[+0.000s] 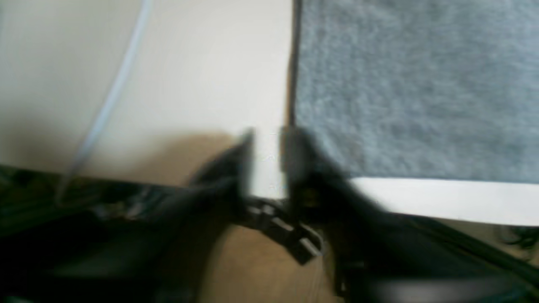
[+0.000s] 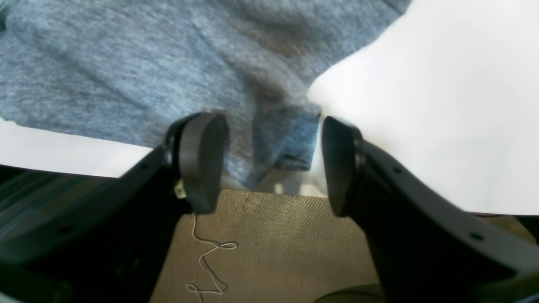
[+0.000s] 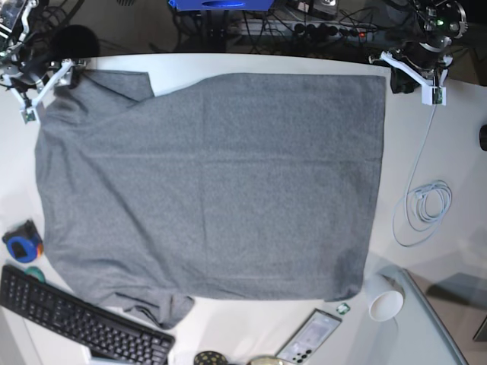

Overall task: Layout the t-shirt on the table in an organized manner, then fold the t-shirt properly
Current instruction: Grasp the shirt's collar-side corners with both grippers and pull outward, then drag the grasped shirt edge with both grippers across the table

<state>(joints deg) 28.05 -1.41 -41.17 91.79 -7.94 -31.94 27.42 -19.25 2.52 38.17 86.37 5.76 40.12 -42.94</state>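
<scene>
Item: t-shirt [image 3: 213, 182], heather grey. You have it spread over most of the bench [image 3: 426, 129], largely flat, its far hem running close to the bench's far edge. One sleeve [image 3: 114, 85] sticks out past the body along the far edge on the base view's left; another sleeve [image 3: 156, 308] is bunched at the near edge beside the keyboard [image 3: 76, 323]. The straight edge on the base view's right looks tidy.

Item: left tool [image 1: 265, 158]. You see its jaws standing a narrow way apart with bare white bench between them, just off the shirt's corner at the far edge. The view is blurred, but nothing appears pinched.

Item: right tool [image 2: 271, 162]. Jaws spread wide, straddling a corner of shirt cloth [image 2: 290, 139] that just reaches the bench edge. The pads do not appear to press the cloth; it lies loose between them.

Item: bystanders on the bench. White cable [image 3: 426, 205], paper cup [image 3: 384, 303], phone [image 3: 312, 336], blue tape roll [image 3: 19, 242]. All sit outside the shirt's outline or at its border.

Status: you can count the layout as mostly done. Left, by my reading: flatten the two sleeves and square that corner. No fold is made yet, so the whole folding stage is ahead.
</scene>
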